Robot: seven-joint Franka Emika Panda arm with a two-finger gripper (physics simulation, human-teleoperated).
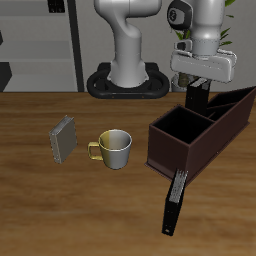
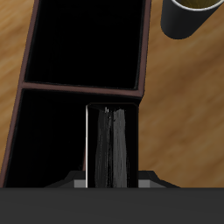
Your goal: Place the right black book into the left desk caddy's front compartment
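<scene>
My gripper (image 1: 198, 86) is shut on the right black book (image 1: 196, 98), a plain black slab held upright above the left desk caddy (image 1: 178, 152). The caddy is a long dark maroon box with more than one divider. In the wrist view the book (image 2: 111, 144) hangs edge-on from my gripper (image 2: 111, 180). It appears over a caddy compartment farther from the mug, with its lower end near a divider (image 2: 79, 87). The compartments look empty.
A slimmer black book with a pale page edge (image 1: 175, 201) stands by the caddy's end nearest the table's front edge. A grey-white and yellow mug (image 1: 115, 148) stands beside the caddy and also shows in the wrist view (image 2: 191, 14). A small grey book (image 1: 65, 140) lies to the left of the mug.
</scene>
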